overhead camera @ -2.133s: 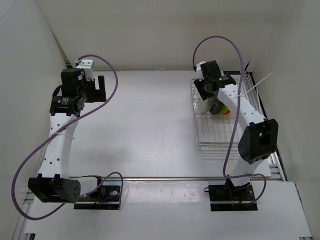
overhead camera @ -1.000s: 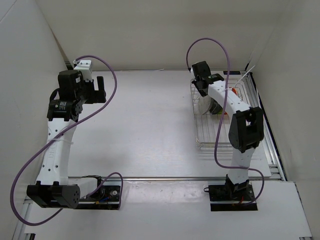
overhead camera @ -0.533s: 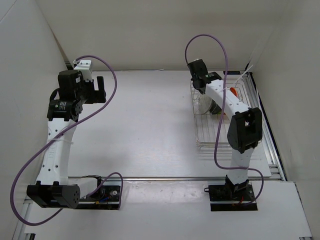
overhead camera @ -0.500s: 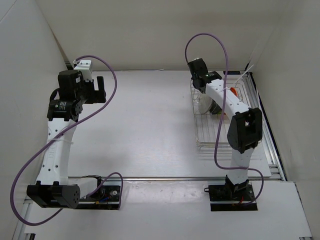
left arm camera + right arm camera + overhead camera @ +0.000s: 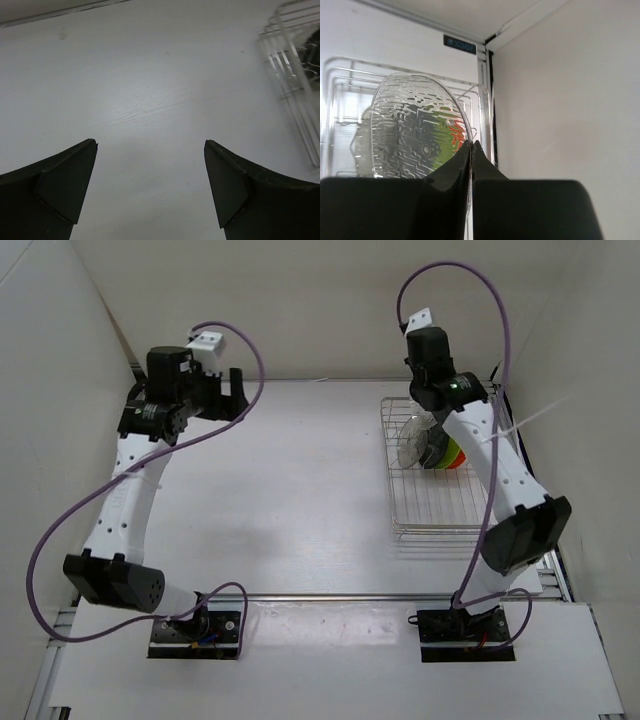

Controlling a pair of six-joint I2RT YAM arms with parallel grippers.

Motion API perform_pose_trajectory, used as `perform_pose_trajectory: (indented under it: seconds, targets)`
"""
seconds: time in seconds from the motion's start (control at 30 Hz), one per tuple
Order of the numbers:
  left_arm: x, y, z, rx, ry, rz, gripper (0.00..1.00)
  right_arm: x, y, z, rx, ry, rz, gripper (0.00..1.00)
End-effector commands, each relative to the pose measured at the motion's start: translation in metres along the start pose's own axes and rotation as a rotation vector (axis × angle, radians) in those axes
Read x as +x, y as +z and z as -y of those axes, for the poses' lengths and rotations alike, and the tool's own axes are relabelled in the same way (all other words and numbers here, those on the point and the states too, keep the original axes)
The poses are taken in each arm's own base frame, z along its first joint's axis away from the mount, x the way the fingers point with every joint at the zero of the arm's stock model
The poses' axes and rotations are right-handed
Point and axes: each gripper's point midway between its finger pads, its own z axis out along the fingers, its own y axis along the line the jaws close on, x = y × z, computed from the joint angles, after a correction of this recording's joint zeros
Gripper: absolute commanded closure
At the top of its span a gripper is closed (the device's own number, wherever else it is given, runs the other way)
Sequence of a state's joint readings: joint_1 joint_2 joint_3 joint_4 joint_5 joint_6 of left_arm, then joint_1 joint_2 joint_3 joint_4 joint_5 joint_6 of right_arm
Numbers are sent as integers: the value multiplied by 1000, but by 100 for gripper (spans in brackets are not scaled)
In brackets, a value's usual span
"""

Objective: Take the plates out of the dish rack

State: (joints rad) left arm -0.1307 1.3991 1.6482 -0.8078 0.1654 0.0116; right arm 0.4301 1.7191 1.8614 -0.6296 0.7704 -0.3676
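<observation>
Pulling the first plate from the silver wire dish rack looks like the step in hand. The right gripper has its two dark fingers pressed together on the rim of the clear, textured round plate, which hangs lifted out of the rack. Just behind it are the black plate, the lime green plate and the orange plate. The clear plate's lower edge is free of the bars. The next move likely calls for a carry to the left, toward the left gripper. The right arm stretches along the rack, its wrist bent down over the plates. The left gripper hangs over bare table with its fingers spread wide, gripping nothing.
</observation>
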Motion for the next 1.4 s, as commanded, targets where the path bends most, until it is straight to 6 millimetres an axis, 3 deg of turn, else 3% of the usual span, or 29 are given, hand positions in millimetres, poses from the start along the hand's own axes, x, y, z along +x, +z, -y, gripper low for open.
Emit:
perform_pose_trajectory:
  seconds: [0.0,0.03,0.1,0.13,0.2,0.27,0.3,0.37,0.43,0.7,0.87,1.07,1.13,1.37]
  targets:
    - [-23,8,65,251,46,47,0,-20,-32,23,-42,127,92,100]
    - [-21,11,89,327,58,42,0,-20,-43,4,-182,118,120,100]
    - [-23,23,113,396,73,60,0,-12,-54,-12,-304,143,132,100]
    - [-23,22,137,470,84,64,0,-11,-61,-26,-388,145,142,100]
    - [-20,30,161,555,91,44,0,-11,-80,-52,-578,148,182,100]
    - [-13,44,185,617,81,-7,0,-9,-88,-58,-658,166,191,100]
    - [-21,42,194,647,83,12,0,-10,-98,-70,-763,175,203,100]
    - [-18,52,212,684,94,-9,0,-11,-112,-72,-848,191,216,100]
    - [-27,52,223,705,98,8,0,-17,-121,-70,-903,205,245,100]
    - [-30,58,247,764,74,-10,4,-24,-134,-74,-987,218,277,100]
    - [-17,51,272,826,103,-43,7,-27,-128,-74,-977,218,272,100]
    - [-6,50,280,849,117,-65,28,-39,-129,-64,-949,222,300,100]
    - [-3,51,280,847,115,-74,29,-38,-125,-61,-935,227,288,100]
    - [-2,53,273,807,131,-63,53,-35,-122,-62,-929,226,276,100]
